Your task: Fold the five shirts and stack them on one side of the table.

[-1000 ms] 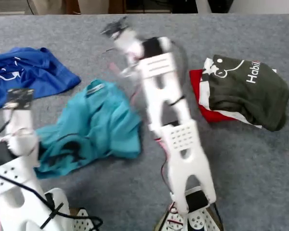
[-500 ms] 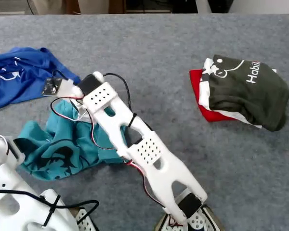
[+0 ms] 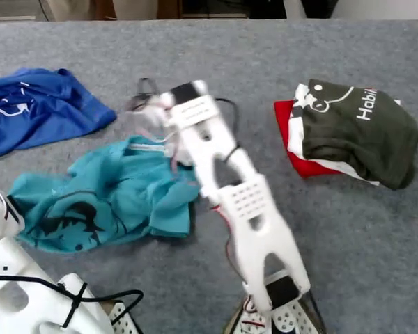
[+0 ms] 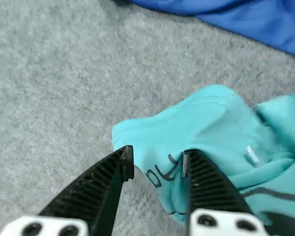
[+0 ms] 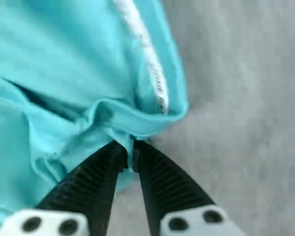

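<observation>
Teal shirt [image 3: 111, 202]: crumpled and unfolded on the grey felt desk [image 3: 265, 62], toward the left front corner.
Right pincer [image 5: 130, 147]: jaws almost closed, pinching a fold at the shirt's collar edge on its rear side.
Left pincer [image 4: 155, 162]: jaws parted, gripping nothing; a corner of the same shirt lies between them.
Step in hand: probably spreading this shirt flat before folding.
Next move: likely calls for the left pincer to close on its corner so that both can draw the cloth taut.
Folded stack [image 3: 348, 132]: dark green over white and red, near the right edge, well apart.
Blue shirt [image 3: 35, 104]: unfolded, at the left edge, behind the teal one.
</observation>
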Controlling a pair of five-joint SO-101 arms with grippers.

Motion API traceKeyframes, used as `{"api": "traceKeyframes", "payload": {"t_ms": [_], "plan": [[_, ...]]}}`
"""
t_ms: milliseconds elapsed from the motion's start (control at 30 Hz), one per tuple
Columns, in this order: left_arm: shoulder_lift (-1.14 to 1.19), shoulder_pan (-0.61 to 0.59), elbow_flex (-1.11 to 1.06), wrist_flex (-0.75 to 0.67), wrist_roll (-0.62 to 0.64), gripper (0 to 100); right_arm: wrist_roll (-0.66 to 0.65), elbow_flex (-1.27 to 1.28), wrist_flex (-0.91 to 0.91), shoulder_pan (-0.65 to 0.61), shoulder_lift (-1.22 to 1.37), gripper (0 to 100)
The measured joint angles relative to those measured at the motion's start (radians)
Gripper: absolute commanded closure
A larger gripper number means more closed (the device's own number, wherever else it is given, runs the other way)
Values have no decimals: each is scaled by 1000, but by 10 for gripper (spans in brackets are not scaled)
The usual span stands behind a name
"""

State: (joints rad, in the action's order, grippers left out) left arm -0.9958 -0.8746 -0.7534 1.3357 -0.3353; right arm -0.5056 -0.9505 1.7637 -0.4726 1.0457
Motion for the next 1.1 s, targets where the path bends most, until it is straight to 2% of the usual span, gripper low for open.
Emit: {"api": "traceKeyframes", "payload": {"t_ms": [300,500,600,700,867,967,1100], "plan": [[0,2,-118,-98,0,836,-129,655,-20,273,-502,997],[0,2,-124,-100,-5,836,-262,1105,-106,338,-930,994],[0,2,-133,-100,-66,836,-290,1274,-124,338,-1100,987],[0,2,-137,-80,-106,832,-290,1315,-127,338,-1231,896],[0,2,-81,26,-112,831,-272,1289,-103,339,-1316,665],[0,2,-3,77,-112,830,-269,1212,-64,339,-1318,635],[0,9,86,115,-74,739,-261,1092,-52,318,-1318,635]]}}
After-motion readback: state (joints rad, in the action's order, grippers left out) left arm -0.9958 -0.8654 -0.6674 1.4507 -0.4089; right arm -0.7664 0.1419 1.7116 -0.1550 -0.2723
